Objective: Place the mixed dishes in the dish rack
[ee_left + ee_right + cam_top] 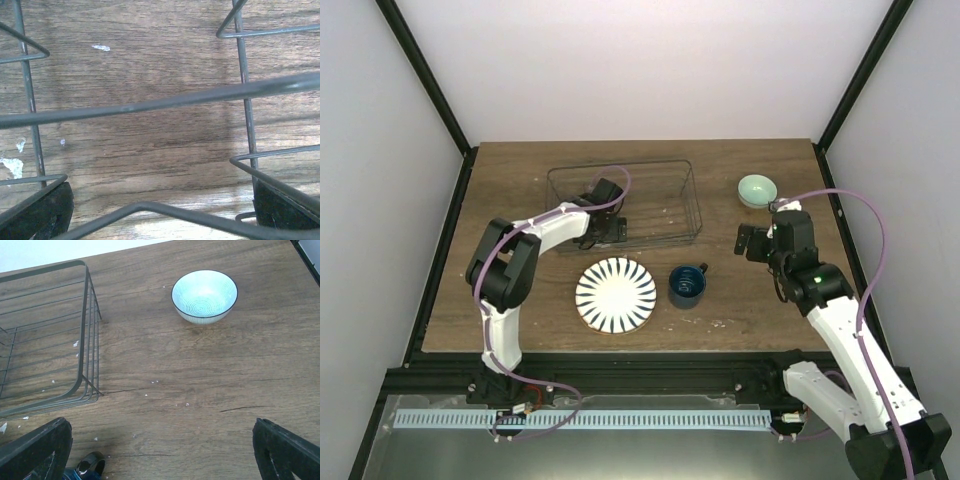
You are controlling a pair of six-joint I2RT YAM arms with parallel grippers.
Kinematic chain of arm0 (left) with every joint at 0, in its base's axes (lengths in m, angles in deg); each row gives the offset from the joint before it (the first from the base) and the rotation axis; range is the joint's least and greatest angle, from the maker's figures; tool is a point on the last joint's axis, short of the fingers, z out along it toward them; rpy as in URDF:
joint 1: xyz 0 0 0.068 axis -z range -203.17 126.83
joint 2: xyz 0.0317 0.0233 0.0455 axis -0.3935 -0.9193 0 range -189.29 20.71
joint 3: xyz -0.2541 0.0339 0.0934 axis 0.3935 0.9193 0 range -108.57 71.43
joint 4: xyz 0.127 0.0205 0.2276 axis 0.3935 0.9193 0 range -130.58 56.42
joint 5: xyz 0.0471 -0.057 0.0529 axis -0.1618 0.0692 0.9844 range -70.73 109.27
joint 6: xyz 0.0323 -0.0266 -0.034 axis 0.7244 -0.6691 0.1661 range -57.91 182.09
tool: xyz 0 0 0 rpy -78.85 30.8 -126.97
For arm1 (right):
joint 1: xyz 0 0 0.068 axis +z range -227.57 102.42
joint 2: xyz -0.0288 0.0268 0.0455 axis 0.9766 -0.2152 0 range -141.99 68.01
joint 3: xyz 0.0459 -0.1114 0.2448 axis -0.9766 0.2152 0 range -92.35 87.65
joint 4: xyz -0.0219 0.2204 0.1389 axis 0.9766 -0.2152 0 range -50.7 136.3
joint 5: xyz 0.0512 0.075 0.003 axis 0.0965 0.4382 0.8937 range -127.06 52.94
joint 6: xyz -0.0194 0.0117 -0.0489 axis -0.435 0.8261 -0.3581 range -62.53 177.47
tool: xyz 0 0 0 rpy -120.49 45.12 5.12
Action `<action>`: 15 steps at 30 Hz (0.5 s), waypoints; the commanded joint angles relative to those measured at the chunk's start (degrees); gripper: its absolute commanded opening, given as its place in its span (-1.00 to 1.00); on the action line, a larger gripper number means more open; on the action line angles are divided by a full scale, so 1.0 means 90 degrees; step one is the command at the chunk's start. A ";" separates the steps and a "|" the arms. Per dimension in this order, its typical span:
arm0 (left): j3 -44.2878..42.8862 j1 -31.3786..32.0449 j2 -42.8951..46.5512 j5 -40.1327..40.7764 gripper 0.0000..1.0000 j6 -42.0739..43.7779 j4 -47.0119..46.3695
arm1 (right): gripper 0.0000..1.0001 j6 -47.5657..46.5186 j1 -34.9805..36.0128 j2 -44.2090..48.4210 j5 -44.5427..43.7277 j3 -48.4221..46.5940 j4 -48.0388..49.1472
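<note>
The left hand (608, 229) sits spread and empty inside the dish rack (650, 163) by the far edge. The striped plate (616, 294) and blue mug (687, 286) wait mid-bench. The right hand (758, 239), spread too, faces the green bowl (757, 189), probably to grab it.

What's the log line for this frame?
left gripper: open, at rack | right gripper: open, near bowl | plate, mug: on table

dish rack (160, 102): thin dark metal wire, matt | table (210, 380): grained wood, matt | bowl (204, 294): glossy glaze
</note>
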 commanded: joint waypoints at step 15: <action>-0.0870 0.0000 -0.0722 0.0459 1.00 0.0715 0.0428 | 1.00 0.0052 0.0060 -0.0170 -0.0244 0.0033 0.0141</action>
